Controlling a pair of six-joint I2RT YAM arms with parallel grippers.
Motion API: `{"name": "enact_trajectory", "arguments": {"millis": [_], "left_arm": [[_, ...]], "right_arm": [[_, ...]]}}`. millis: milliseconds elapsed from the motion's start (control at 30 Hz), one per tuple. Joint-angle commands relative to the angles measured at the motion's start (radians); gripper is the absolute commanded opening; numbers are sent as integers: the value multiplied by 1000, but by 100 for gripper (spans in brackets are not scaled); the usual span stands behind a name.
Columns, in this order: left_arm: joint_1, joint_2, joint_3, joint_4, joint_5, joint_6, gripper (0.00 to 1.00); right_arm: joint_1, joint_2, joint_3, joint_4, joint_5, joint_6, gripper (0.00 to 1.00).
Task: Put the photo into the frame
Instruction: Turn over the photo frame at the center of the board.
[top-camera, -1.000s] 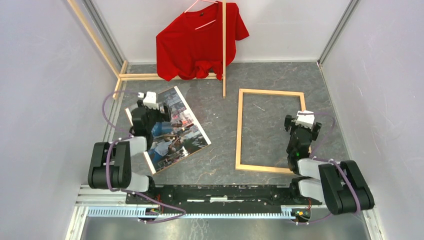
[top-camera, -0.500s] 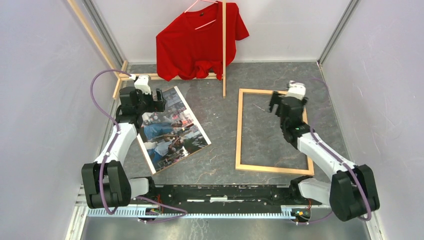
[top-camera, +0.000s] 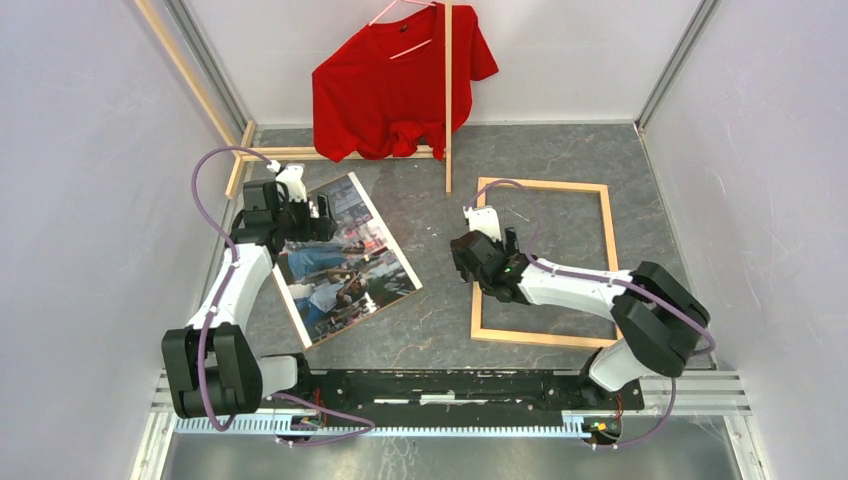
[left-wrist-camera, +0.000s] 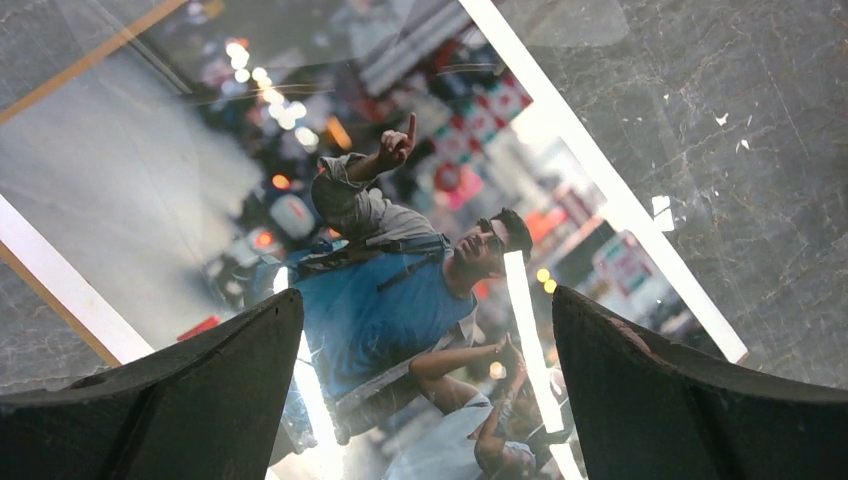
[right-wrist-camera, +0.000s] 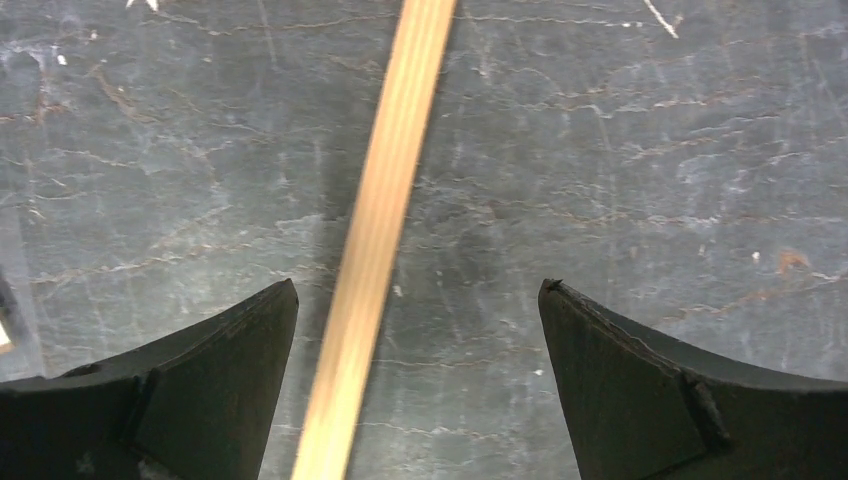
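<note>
Over on the left side of the table, the left gripper (top-camera: 320, 213) has hardly moved and still hangs above the far end of the photo (top-camera: 350, 265); its jaws gape wide with nothing between them, and its wrist view shows the print (left-wrist-camera: 400, 250) face up beneath the fingers. The right gripper (top-camera: 465, 260) has swung across from the frame's right side to its left strip; it too stands spread and empty, with that pale wood strip (right-wrist-camera: 385, 220) running under the gap, nearer one finger than the other.

The photo lies flat and skewed on the grey table (top-camera: 440, 310), well apart from the frame (top-camera: 545, 185), which lies square to the right; nothing is gripped yet, so I'd judge the task barely begun, with one arm lined up on each piece.

A red T-shirt (top-camera: 400, 85) hangs on the back wall; loose slats (top-camera: 300, 153) lie beyond the photo; an upright slat (top-camera: 447, 100) stands with its foot near the frame's far left corner, which a slid print might catch.
</note>
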Motion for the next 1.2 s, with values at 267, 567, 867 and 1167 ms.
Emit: {"name": "enact_trajectory", "arguments": {"millis": [267,567,867,1167], "left_arm": [[1,-36,56,-106,58,49,100],[2,-10,70,-130,63,68,100],[-3,13,118,-182,82,90,100],[-19,6,143,-207,103,94,100]], "right_arm": [[44,192,105,-51,77,136,90],[77,236,88,-39,56,212,76],[78,248,51,22,-36,284,66],[78,272,3,63,-100,344,60]]}}
